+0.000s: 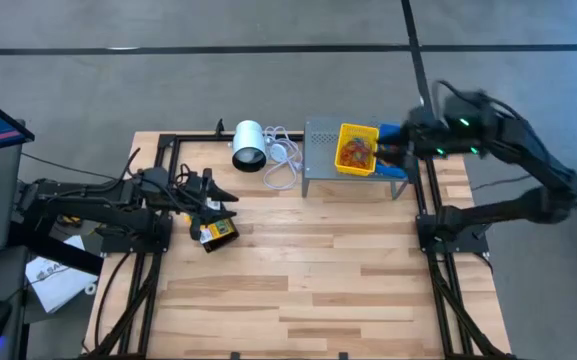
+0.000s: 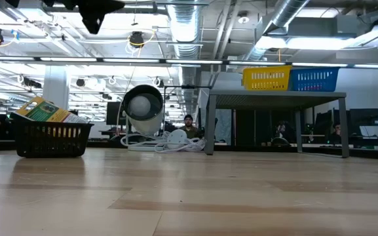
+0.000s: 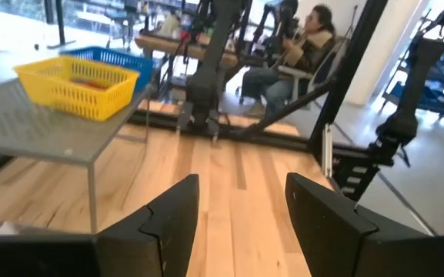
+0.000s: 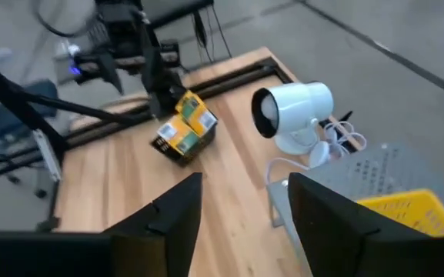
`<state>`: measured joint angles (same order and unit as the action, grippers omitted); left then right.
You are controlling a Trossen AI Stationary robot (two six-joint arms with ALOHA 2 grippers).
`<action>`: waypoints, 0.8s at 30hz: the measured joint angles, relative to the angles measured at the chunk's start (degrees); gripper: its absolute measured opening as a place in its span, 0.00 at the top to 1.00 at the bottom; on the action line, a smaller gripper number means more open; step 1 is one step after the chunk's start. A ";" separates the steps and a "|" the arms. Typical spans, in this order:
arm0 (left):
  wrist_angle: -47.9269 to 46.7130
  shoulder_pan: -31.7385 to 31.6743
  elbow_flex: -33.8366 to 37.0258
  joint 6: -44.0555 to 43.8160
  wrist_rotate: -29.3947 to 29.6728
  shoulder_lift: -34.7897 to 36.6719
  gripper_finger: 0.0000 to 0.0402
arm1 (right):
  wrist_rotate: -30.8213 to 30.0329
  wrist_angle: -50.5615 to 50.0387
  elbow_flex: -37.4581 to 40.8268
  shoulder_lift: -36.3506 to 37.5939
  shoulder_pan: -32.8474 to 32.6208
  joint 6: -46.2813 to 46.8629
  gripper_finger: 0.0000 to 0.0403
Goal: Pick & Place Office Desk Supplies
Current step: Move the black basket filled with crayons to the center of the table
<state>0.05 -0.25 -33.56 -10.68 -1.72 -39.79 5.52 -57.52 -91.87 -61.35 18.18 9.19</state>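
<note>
A small black bin (image 1: 218,232) holding yellow-and-green packets (image 4: 187,123) rests on the table at the left. My left gripper (image 3: 241,188) hovers open above the bin's far side (image 1: 226,200), with nothing between its fingers. On the grey perforated stand (image 1: 323,150) at the far right sit a yellow bin (image 1: 356,148) with red and orange rubber bands (image 1: 356,153) inside and a blue bin (image 1: 396,150) beside it. My right gripper (image 4: 241,185) hangs open and empty high over the blue bin (image 1: 388,150), pointing toward the table's left.
A white cylinder (image 1: 250,145) with a coiled white cable (image 1: 283,160) lies at the far edge, left of the stand. Dark frame rails (image 1: 423,200) run along both table sides. Bare wood stretches across the middle and near part of the table (image 1: 308,290). People sit beyond the table (image 3: 302,38).
</note>
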 joint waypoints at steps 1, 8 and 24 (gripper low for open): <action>-0.81 0.00 0.00 0.02 0.00 0.00 0.52 | -0.47 1.47 3.34 3.21 -0.98 1.09 0.54; -5.33 -0.04 0.00 -3.45 0.15 -0.02 0.52 | -4.11 16.37 32.05 25.56 -6.71 10.04 0.56; -19.77 0.78 -0.54 -13.59 -2.49 -9.99 0.52 | -5.06 42.74 59.64 40.41 -19.85 11.76 0.56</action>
<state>-19.72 0.53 -34.10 -24.27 -4.20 -49.78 0.46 -14.78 -32.23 -20.94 -1.68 20.95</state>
